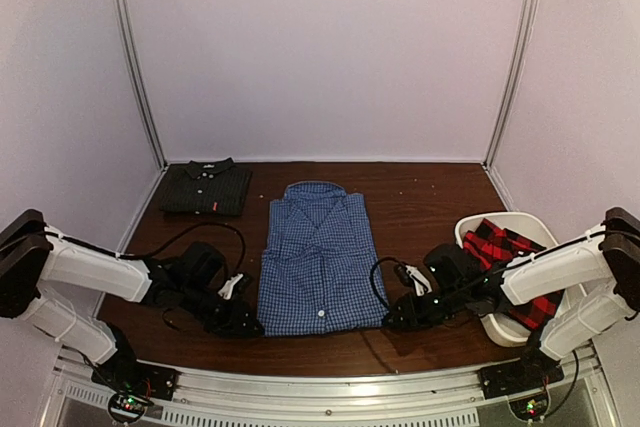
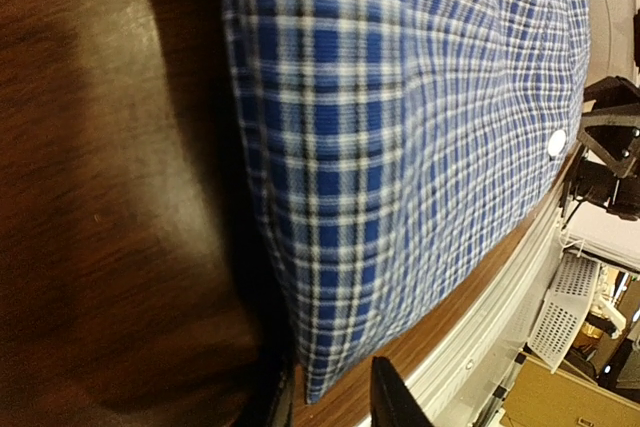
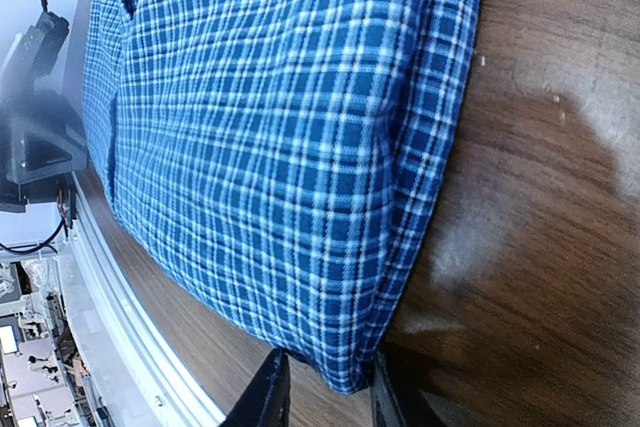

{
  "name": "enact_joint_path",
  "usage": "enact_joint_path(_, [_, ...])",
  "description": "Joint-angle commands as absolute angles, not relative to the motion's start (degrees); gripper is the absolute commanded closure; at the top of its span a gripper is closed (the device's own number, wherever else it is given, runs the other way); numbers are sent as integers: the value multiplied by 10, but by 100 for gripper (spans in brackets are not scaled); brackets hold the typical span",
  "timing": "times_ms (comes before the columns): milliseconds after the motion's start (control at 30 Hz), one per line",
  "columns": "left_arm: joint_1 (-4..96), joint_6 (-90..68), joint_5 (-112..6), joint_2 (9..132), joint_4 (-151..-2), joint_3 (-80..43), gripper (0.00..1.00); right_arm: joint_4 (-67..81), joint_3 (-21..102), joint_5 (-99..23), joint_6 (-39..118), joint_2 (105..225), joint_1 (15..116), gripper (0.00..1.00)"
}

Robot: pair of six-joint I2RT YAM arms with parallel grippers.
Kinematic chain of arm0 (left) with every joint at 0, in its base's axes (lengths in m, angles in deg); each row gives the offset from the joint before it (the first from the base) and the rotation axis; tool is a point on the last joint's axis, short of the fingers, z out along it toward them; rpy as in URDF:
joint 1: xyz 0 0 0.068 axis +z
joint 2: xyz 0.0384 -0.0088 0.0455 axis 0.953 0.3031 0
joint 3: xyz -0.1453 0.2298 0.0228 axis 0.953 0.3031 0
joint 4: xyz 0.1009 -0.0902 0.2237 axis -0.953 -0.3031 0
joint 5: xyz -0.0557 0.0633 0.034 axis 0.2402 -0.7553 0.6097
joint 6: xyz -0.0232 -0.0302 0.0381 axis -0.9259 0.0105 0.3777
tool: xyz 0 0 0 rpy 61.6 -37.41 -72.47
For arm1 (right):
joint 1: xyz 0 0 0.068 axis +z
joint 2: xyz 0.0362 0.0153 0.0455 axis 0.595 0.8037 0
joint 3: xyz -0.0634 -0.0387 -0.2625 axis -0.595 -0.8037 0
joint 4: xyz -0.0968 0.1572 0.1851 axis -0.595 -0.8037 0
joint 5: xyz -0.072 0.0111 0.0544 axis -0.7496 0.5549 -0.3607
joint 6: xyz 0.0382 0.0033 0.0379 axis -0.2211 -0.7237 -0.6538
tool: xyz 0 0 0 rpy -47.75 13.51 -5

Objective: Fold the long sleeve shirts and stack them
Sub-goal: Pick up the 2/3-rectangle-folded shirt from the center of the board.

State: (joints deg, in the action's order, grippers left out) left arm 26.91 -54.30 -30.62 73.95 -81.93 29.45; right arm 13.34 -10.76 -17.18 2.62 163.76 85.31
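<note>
The blue gingham shirt lies folded flat on the table, collar to the far side. My left gripper is at its near left corner. In the left wrist view that corner sits between the fingers, with bare wood showing beside it, so the gripper is open. My right gripper is at the near right corner; its fingertips are still open on both sides of the corner. The dark charcoal shirt lies folded at the back left. The red-and-black plaid shirt sits crumpled in the tub.
A white plastic tub stands at the right, beside my right arm. The metal rail of the table's near edge runs just on the near side of both grippers. White walls close the back and sides.
</note>
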Motion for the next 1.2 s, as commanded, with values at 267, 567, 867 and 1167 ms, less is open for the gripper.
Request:
enact_joint_path(267, [265, -562, -325, 761, -811, 285, 89, 121, -132, -200, 21, 1620, 865, 83])
enact_joint_path(567, [265, -563, -329, 764, -815, 275, 98, 132, -113, -220, 37, 1627, 865, 89])
enact_joint_path(867, [265, -555, -374, 694, -871, 252, 100, 93, -104, -241, 58, 1571, 869, 100])
enact_joint_path(1167, [265, -525, -416, 628, -961, 173, 100, 26, -35, -263, 84, 1498, 870, 100])
